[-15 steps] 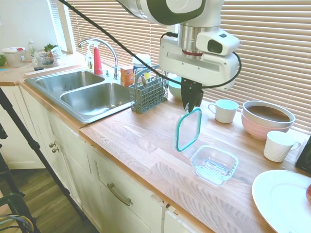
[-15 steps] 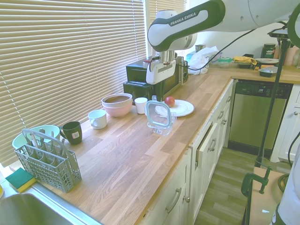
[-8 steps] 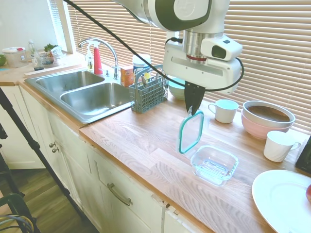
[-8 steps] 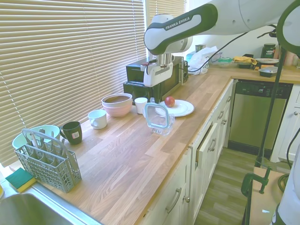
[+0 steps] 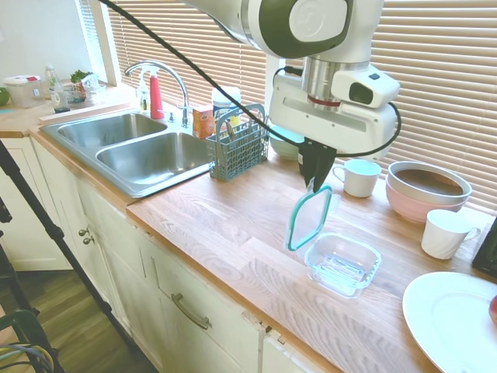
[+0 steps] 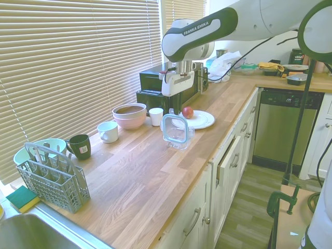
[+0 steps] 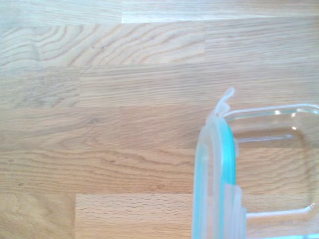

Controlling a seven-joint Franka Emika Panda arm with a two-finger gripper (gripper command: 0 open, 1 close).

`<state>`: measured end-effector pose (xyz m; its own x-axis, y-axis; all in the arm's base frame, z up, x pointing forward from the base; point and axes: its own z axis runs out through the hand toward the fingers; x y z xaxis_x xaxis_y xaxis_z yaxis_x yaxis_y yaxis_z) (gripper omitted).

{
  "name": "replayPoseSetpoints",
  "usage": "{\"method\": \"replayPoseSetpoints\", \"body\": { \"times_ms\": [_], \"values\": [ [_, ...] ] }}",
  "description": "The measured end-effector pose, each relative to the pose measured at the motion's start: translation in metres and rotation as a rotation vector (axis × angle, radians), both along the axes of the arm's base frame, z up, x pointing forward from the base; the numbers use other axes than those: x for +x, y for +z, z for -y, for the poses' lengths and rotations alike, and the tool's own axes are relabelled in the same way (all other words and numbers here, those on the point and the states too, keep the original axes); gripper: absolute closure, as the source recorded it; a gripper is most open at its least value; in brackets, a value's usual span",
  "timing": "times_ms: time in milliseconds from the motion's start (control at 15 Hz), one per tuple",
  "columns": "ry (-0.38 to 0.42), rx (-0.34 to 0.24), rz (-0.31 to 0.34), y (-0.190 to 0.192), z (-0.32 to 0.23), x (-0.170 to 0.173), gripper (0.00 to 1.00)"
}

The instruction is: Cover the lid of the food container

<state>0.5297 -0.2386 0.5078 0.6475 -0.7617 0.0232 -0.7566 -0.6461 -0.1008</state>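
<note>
My gripper is shut on the top edge of the lid, a clear rounded-square lid with a teal rim that hangs nearly upright. Its lower edge is just above the left rim of the food container, a shallow clear glass dish on the wooden counter. From the other side the lid stands in front of the food container. In the wrist view the lid is seen edge-on, with the food container beside it.
Behind the gripper stand a white mug, a pink bowl and a white cup. A white plate lies at the right. A grey cutlery basket and the sink are to the left. A black appliance sits against the blinds.
The gripper has carried the lid to the right, toward the food container, and the lid now hangs tilted over the dish's left rim.
</note>
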Motion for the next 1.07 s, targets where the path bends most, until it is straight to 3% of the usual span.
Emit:
{"method": "replayPoseSetpoints", "body": {
  "times_ms": [533, 1067],
  "values": [
    [-0.024, 0.023, 0.017, 0.009, 0.024, -0.003, 1.00],
    [-0.016, 0.041, 0.010, -0.006, 0.036, 0.005, 1.00]
  ]
}}
